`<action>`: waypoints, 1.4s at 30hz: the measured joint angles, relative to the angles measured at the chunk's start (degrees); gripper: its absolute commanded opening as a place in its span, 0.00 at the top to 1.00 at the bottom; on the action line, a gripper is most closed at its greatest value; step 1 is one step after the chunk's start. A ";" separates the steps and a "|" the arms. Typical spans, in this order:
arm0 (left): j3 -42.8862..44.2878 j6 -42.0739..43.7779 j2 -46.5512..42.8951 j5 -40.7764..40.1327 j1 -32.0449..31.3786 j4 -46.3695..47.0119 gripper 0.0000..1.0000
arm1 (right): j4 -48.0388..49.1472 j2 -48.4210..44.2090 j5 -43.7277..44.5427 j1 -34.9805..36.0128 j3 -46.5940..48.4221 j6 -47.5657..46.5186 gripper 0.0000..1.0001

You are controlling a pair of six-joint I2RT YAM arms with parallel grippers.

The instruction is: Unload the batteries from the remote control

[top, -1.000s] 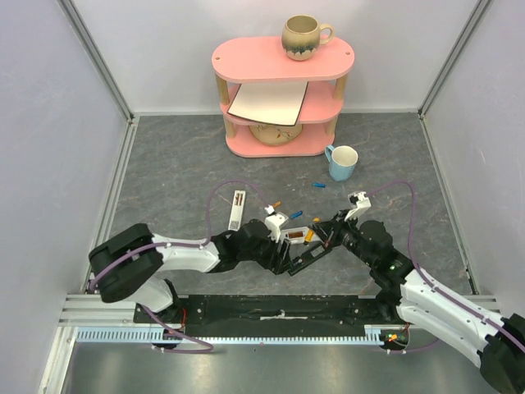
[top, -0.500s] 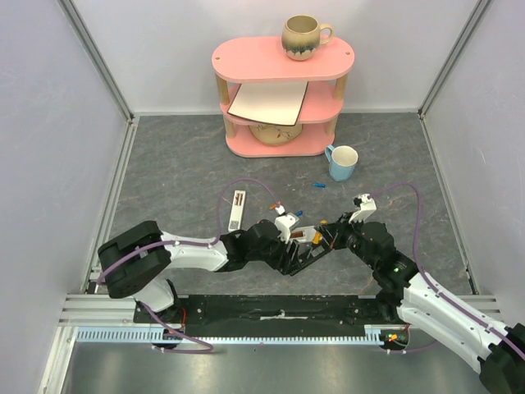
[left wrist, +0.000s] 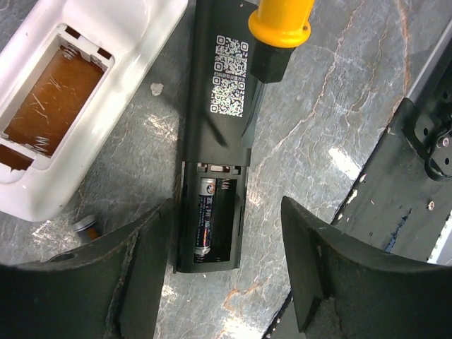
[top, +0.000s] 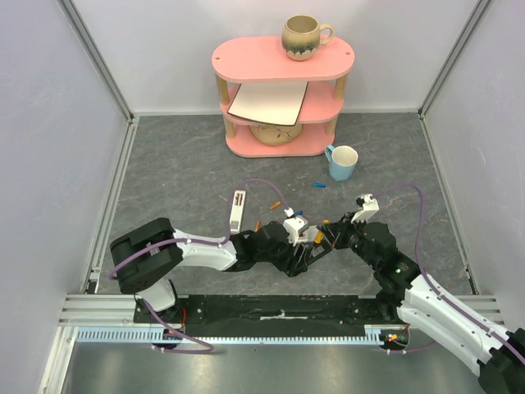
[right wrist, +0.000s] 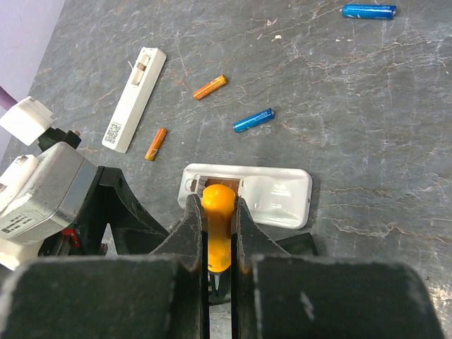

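Done: white remote (left wrist: 70, 106) empty, beside black remote (left wrist: 208, 148); loose batteries (right wrist: 253, 120) beyond.
Remaining: 1 battery (left wrist: 205, 226) in black remote.
Left fingers (left wrist: 134, 282): spread astride it.
Right fingers (right wrist: 189, 229): pinching screwdriver (right wrist: 217, 205).

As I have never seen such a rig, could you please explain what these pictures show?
Two robot arms are bolted to a table. One picture looks down from above; the other two come from a camera on each wrist. The right gripper is shut on an orange-handled screwdriver, its tip at the open compartment of a black remote holding one battery. The left gripper stands open around that remote. An emptied white remote and loose batteries lie nearby.
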 measured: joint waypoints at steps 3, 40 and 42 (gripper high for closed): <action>-0.04 0.00 0.04 0.00 0.00 -0.04 0.35 | -0.61 -0.35 0.20 -0.15 0.00 -0.09 1.00; -5.31 -4.83 -0.17 8.57 0.70 9.11 0.64 | -11.21 -8.98 -3.78 -0.37 -2.71 2.10 1.00; -5.31 -4.96 -0.17 9.31 0.74 9.14 0.69 | -10.91 -9.18 -4.76 -0.37 -3.72 2.97 1.00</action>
